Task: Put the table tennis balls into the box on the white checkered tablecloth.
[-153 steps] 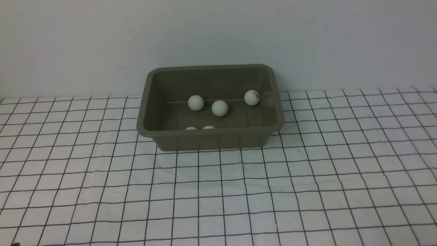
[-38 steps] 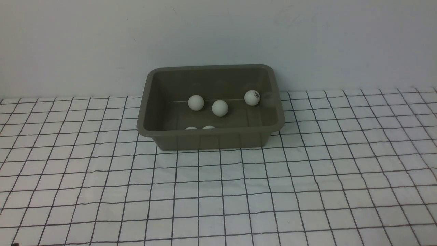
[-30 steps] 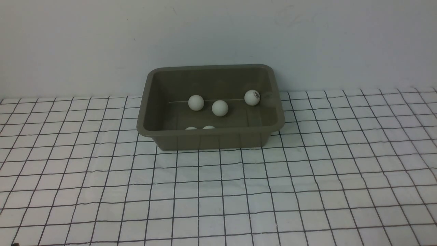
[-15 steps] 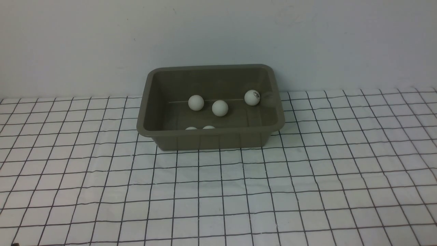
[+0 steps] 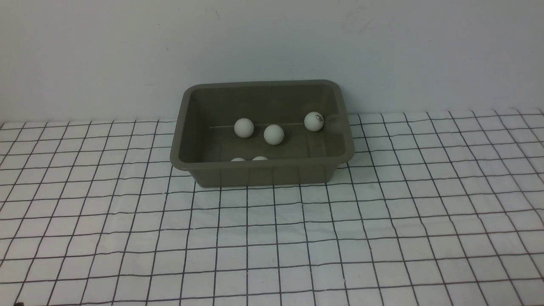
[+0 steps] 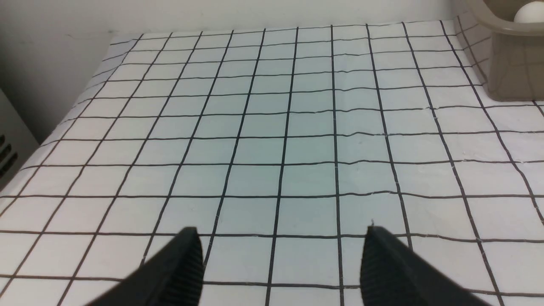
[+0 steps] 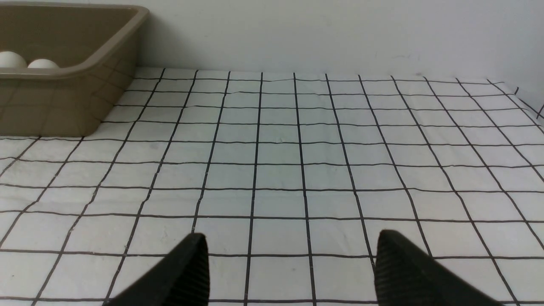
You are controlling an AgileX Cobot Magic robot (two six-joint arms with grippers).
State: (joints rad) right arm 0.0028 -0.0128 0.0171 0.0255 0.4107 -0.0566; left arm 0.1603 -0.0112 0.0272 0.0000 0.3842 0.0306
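- Behind everything, a pale wall (image 5: 272, 38); before it, the checkered tablecloth (image 5: 272, 229), its far edge beside the olive-brown box (image 5: 263, 177).
- Five table tennis balls (image 5: 274, 134) show inside, two half hidden by the near rim.
- They look light, stiff, slippery to pinch; I'd grasp them gently at mid-height.
- Left gripper (image 6: 280, 233) and right gripper (image 7: 291, 238) stand open, holding nothing.
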